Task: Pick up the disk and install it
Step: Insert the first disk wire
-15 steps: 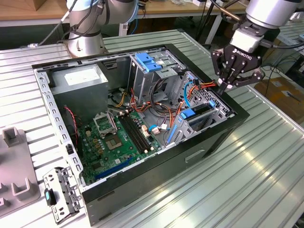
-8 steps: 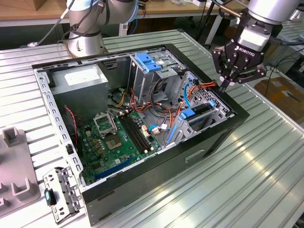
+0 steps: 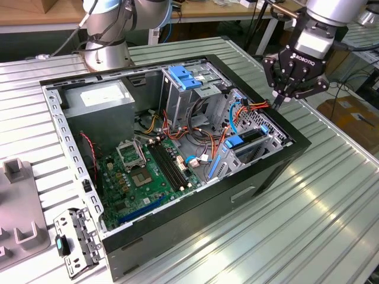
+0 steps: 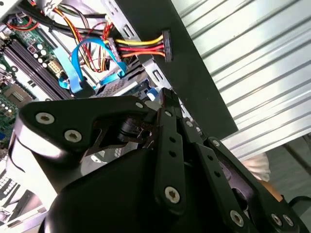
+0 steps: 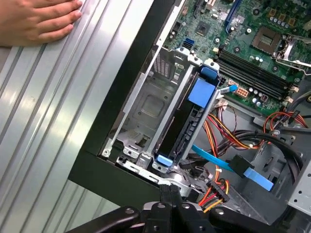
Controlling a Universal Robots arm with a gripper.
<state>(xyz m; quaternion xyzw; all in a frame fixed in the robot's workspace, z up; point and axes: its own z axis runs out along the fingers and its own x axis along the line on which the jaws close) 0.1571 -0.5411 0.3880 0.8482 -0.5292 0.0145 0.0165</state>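
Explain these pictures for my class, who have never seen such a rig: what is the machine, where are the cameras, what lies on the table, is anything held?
The machine is a robot arm. Its gripper, the black claw at its end, is shut and holds nothing. The exterior view comes from a camera off the arm, looking down on a ribbed metal table. On it lies an open computer case with its green circuit board exposed, and a small grey bracket beside it. Both wrist views come from cameras riding on the arm, looking past the gripper into the case. The disk, in its blue carrier, sits on edge in a metal bay near the gripper. In the first wrist view a person's hand lies on the table.
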